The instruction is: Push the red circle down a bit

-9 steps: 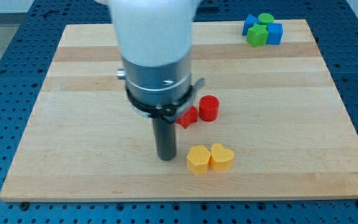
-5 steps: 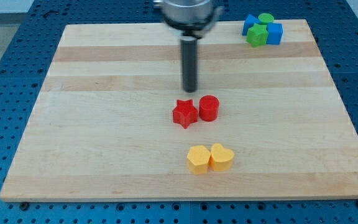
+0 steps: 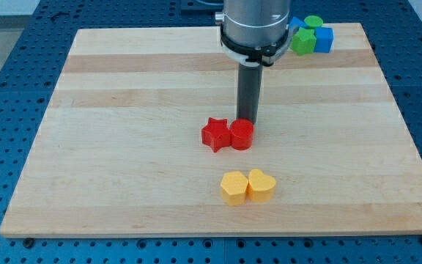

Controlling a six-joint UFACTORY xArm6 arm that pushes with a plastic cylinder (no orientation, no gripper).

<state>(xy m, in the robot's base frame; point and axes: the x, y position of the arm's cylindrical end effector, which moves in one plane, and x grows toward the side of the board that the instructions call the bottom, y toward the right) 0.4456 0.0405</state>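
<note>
The red circle (image 3: 242, 136) sits near the board's middle, touching the red star (image 3: 215, 134) on its left. My tip (image 3: 248, 120) is right at the circle's top edge, on the side toward the view's top, and appears to touch it. The dark rod rises from there to the arm's grey collar (image 3: 256, 29) at the view's top.
A yellow hexagon (image 3: 234, 188) and a yellow heart (image 3: 261, 185) sit side by side below the red pair. A cluster of blue (image 3: 323, 39) and green blocks (image 3: 303, 42) lies at the wooden board's (image 3: 108, 147) top right corner, partly behind the arm.
My tip moved to the view's right and down, from above the red star to the circle's top edge. The circle shifted slightly down and left, the star a little left.
</note>
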